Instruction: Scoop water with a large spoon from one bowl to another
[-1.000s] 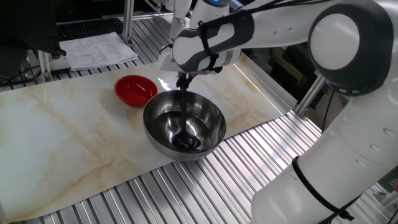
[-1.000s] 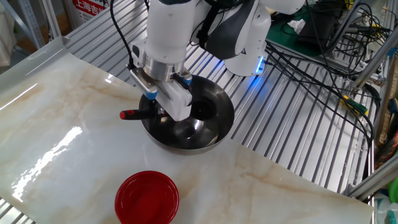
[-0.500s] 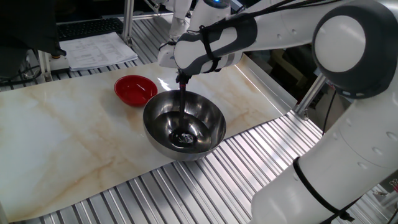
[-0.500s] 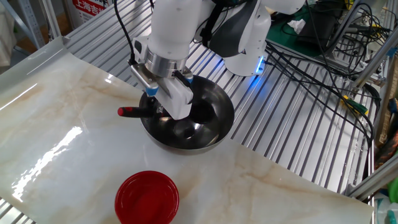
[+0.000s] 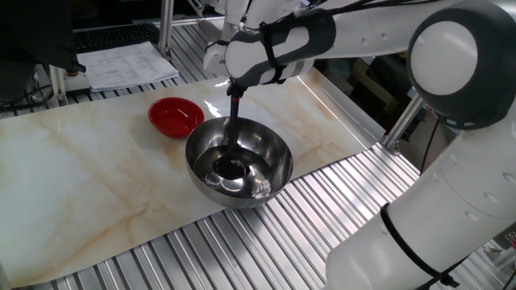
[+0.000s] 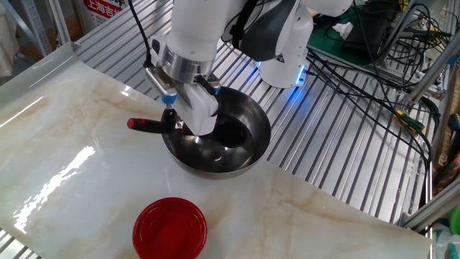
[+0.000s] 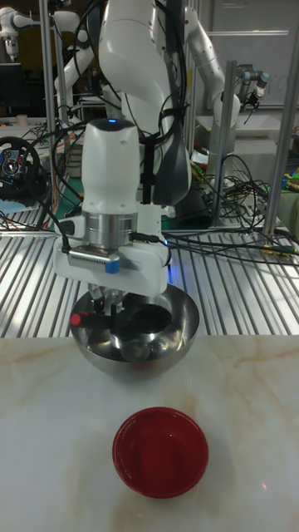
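Marble tabletop [image 5: 97, 169], claw [image 6: 180, 121] gripping ladle [image 5: 232, 145], scoop inside steel bowl [image 5: 270, 173]

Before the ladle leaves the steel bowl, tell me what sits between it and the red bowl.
Nothing visible does. The ladle, held by the gripper, has its scoop inside the steel bowl. Between that bowl and the red bowl there is only bare marble tabletop; only the steel bowl's own rim must be cleared.

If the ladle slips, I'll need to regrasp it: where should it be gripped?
Grip the ladle on its thin upper handle, near the red end, coming from above. The scoop sits low inside the steel bowl, whose walls block a lower approach.
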Motion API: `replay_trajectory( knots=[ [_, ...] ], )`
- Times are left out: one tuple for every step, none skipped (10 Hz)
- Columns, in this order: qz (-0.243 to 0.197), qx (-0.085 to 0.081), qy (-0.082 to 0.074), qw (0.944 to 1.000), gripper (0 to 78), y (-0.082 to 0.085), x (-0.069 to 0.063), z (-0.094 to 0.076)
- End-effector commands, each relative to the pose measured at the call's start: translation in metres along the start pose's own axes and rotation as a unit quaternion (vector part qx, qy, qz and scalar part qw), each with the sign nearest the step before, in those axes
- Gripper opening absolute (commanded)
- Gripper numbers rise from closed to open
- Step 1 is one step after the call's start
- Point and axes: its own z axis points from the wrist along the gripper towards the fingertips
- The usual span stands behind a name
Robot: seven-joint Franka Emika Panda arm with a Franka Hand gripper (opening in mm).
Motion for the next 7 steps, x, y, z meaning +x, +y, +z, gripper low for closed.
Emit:
replay_trajectory(
  knots=[
    [0.01, -0.003, -0.007, 0.9999, 1.2, 0.002, -0.014, -0.013],
    [0.013, -0.004, -0.009, 0.9999, 1.2, 0.002, -0.019, -0.018],
    [0.014, -0.005, -0.009, 0.9998, 1.2, 0.002, -0.023, -0.021],
    [0.016, -0.005, -0.01, 0.9998, 1.2, 0.003, -0.028, -0.025],
    [0.019, -0.006, -0.01, 0.9997, 1.2, 0.003, -0.033, -0.028],
    [0.022, -0.007, -0.013, 0.9997, 1.2, 0.004, -0.036, -0.029],
    [0.024, -0.008, -0.016, 0.9996, 1.2, 0.005, -0.04, -0.03]
  ],
)
